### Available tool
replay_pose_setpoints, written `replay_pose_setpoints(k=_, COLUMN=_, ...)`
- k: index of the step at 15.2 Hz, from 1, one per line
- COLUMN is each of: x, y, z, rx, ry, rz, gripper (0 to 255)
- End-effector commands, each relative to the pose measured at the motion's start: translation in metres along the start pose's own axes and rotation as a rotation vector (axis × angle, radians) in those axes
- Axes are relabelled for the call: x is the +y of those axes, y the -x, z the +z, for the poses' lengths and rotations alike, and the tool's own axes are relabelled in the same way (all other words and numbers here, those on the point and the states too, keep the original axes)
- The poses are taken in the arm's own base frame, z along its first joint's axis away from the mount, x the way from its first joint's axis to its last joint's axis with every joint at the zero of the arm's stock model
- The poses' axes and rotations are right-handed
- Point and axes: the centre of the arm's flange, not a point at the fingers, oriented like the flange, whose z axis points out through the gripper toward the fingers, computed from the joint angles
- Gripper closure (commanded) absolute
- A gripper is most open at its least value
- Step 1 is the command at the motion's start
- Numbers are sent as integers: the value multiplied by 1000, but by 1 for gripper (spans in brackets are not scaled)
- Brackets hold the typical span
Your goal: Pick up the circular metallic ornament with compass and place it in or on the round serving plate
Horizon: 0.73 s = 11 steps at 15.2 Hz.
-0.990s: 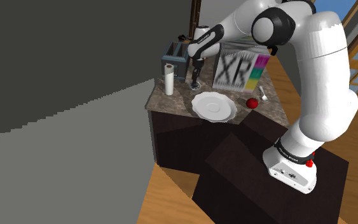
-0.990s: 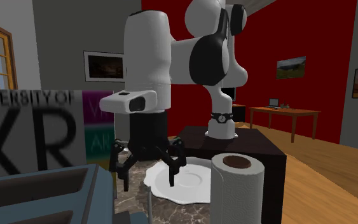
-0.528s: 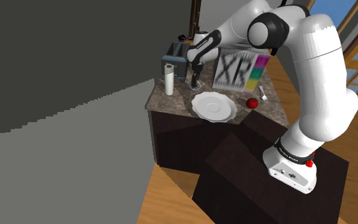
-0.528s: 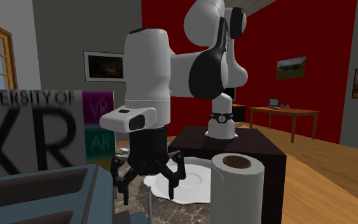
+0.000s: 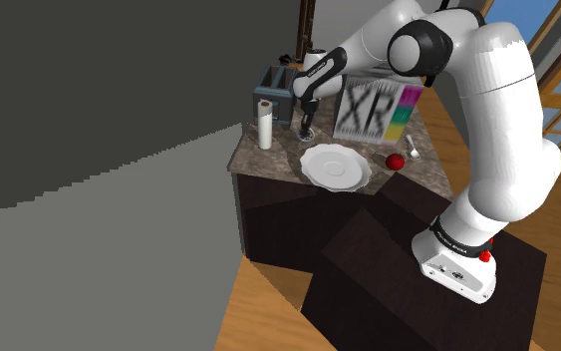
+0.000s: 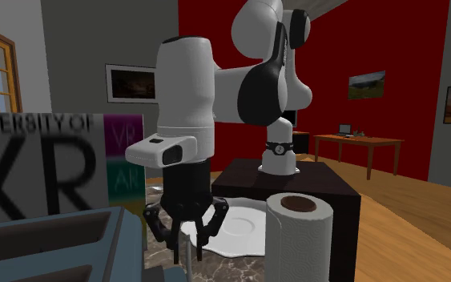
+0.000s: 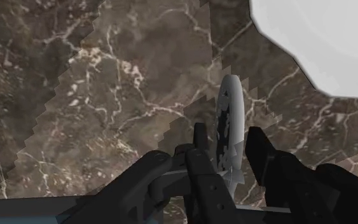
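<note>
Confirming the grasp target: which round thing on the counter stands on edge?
The grey disc ornament, upright on edge at the gripper; the white plate lies flat and the paper towel roll stands on end.

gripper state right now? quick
Gripper: straddles the upright disc ornament on the marble counter; cannot tell whether it is clamped or open.

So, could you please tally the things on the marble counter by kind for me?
plate: 1
ornament: 1
toaster: 1
towel roll: 1
XR box: 1
red ball: 1
small white item, too small to name: 1
Total: 7 that I can make out
</note>
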Motion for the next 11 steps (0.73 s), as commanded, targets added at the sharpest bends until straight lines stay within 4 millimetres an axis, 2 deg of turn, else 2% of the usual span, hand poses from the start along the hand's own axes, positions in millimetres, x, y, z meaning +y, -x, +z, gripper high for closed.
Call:
replay_pose_setpoints(k=1, x=0, y=0, z=0, rx=0, ry=0, rz=0, gripper=255)
replay_pose_setpoints(k=8, x=0, y=0, z=0, rx=0, ry=0, rz=0, gripper=255)
replay_pose_setpoints(k=11, x=0, y=0, z=-16, rx=0, ry=0, rz=0, gripper=255)
